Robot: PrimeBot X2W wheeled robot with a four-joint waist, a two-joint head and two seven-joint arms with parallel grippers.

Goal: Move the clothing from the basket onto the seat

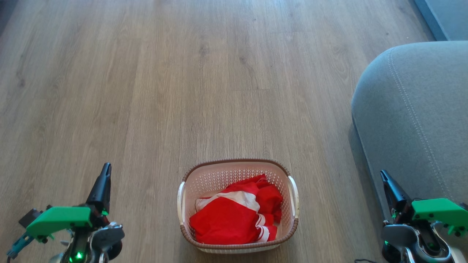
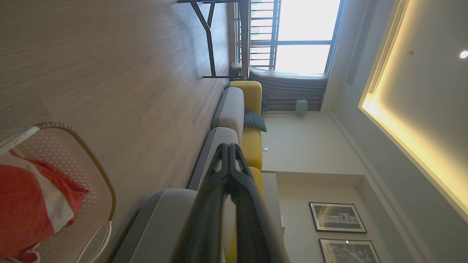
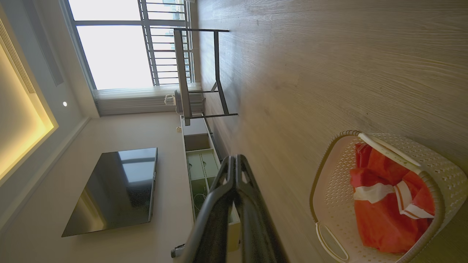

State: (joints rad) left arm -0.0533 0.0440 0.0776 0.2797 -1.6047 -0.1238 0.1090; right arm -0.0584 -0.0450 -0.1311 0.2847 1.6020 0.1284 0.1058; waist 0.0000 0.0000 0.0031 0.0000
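Now the clothing point(image 1: 234, 215) lies in the basket point(image 1: 237, 165) at 6 o'clock, and the seat point(image 1: 413, 120) is at 3 o'clock. The left gripper point(image 1: 107, 167) at 8 o'clock and the right gripper point(image 1: 382, 173) at 4 o'clock both have their fingers together.

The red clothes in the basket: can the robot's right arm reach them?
Probably yes. The basket is open on top, the clothing lies inside, and nothing stands between it and the right tool. The tool is shut, so it must open first.
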